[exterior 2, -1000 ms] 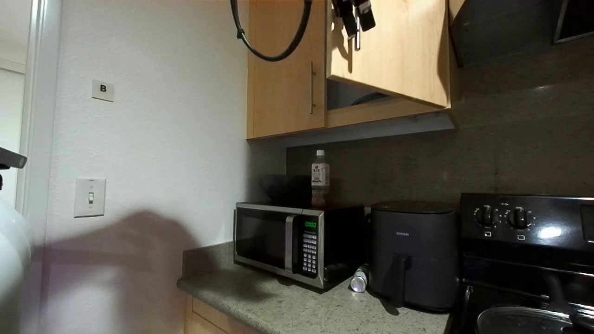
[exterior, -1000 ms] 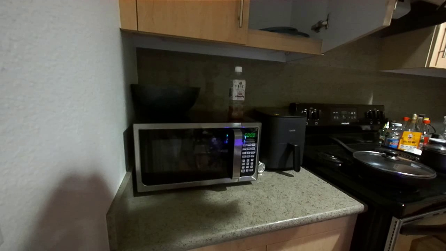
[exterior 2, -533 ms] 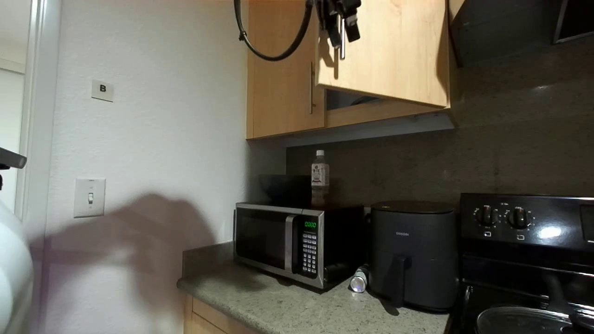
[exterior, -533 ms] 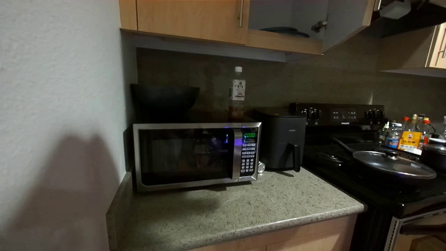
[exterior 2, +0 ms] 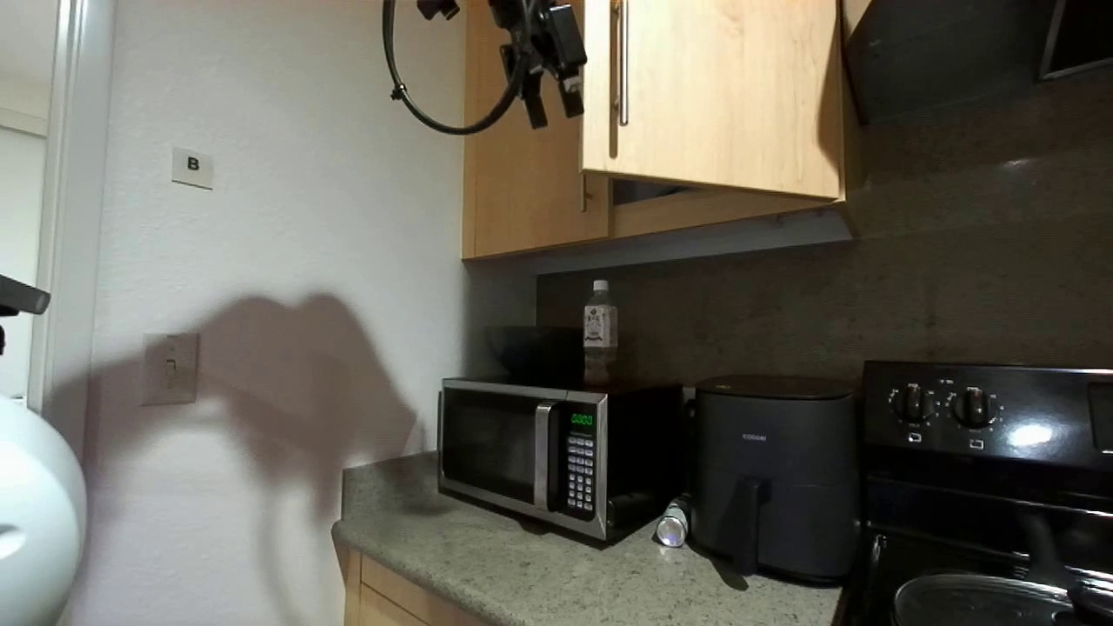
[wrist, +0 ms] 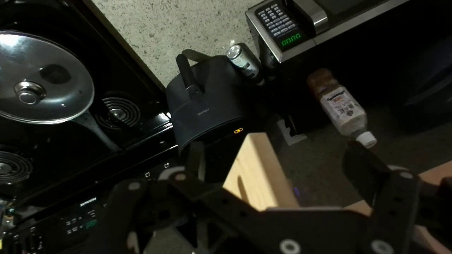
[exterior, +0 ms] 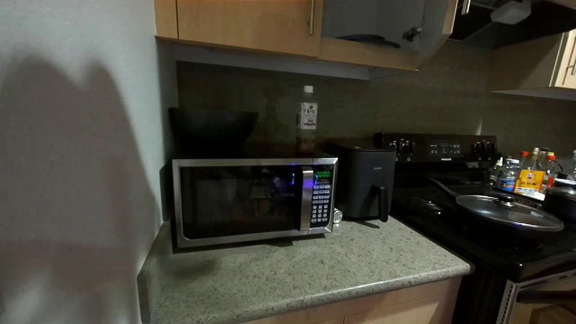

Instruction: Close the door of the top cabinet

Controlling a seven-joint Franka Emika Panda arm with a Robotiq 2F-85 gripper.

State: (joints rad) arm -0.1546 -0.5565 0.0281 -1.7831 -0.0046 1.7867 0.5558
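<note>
The door (exterior 2: pixel 722 96) is a light tan panel with a silver bar handle (exterior 2: pixel 623 69). It stands partly open on the top cabinet (exterior: pixel 369 54), hinged on its right side. Its pale inner side shows in an exterior view (exterior: pixel 433 31). My gripper (exterior 2: pixel 555 108) hangs just left of the door's free edge, in front of the neighbouring wider door. In the wrist view the gripper (wrist: pixel 274 155) is open, with its fingers wide apart. The door's edge (wrist: pixel 259 173) shows between them, nearer the left finger. I cannot tell whether anything touches it.
Below the cabinet stand a microwave (exterior: pixel 243 202), a dark bowl (exterior: pixel 211 128), a bottle (exterior: pixel 308 117) and a black air fryer (exterior: pixel 366 180). A stove with a lidded pan (exterior: pixel 508 211) is to the right. A wall (exterior 2: pixel 304 174) is at the left.
The door has swung partway toward the cabinet. My gripper has moved from over the handle leftward and down, past the door's free edge. The arm's shadow on the wall has risen.
</note>
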